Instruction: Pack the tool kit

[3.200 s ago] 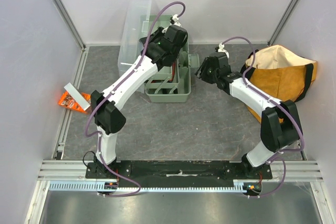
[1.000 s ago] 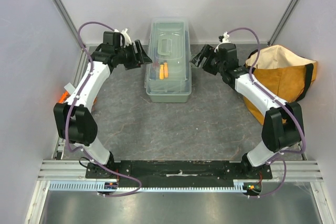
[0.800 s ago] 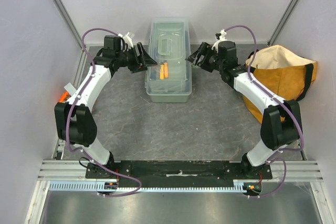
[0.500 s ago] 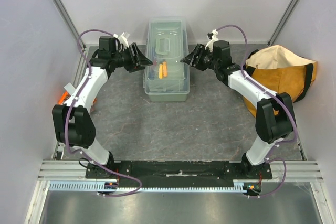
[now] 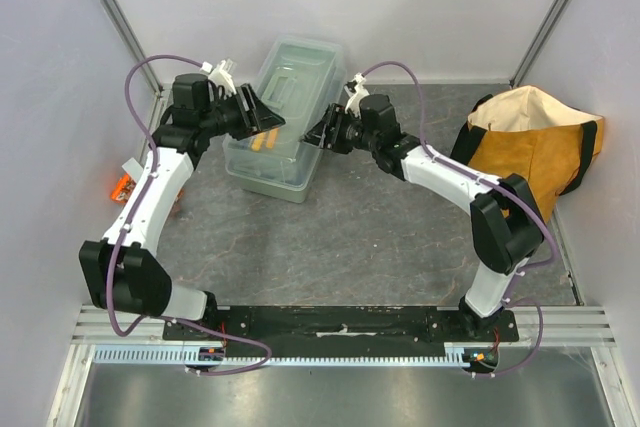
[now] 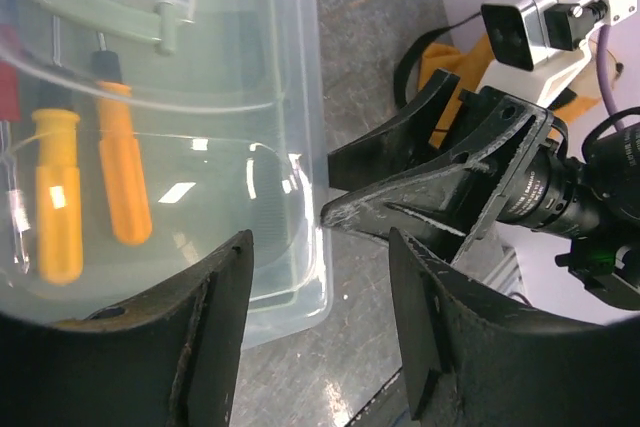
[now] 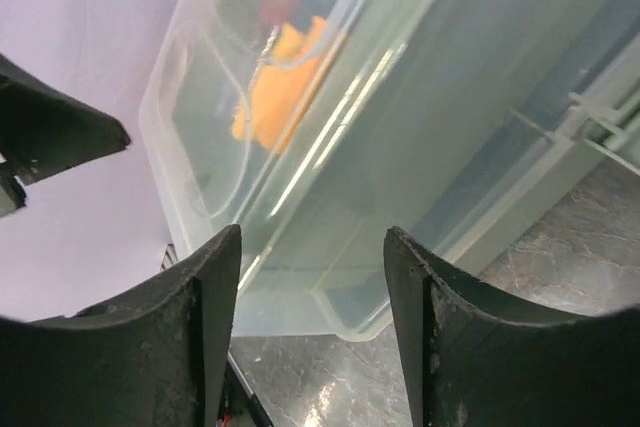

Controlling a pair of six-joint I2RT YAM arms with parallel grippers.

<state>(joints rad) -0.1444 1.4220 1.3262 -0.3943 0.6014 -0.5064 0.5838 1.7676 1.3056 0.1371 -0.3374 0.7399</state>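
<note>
As the closed tool kit (image 5: 285, 97) sits askew on the far-left surface (image 5: 380, 237), both hands flank it.
The left hand (image 5: 268, 117) and right hand (image 5: 316, 133), fingers apart, should press its long sides evenly, or it may twist.

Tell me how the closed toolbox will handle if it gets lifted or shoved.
The toolbox is probably stiff: hard moulded plastic walls. Its glossy translucent lid may slip in a pinch grip. The orange-handled screwdrivers seem loose inside, so they would likely slide and shift its weight when tilted.
</note>
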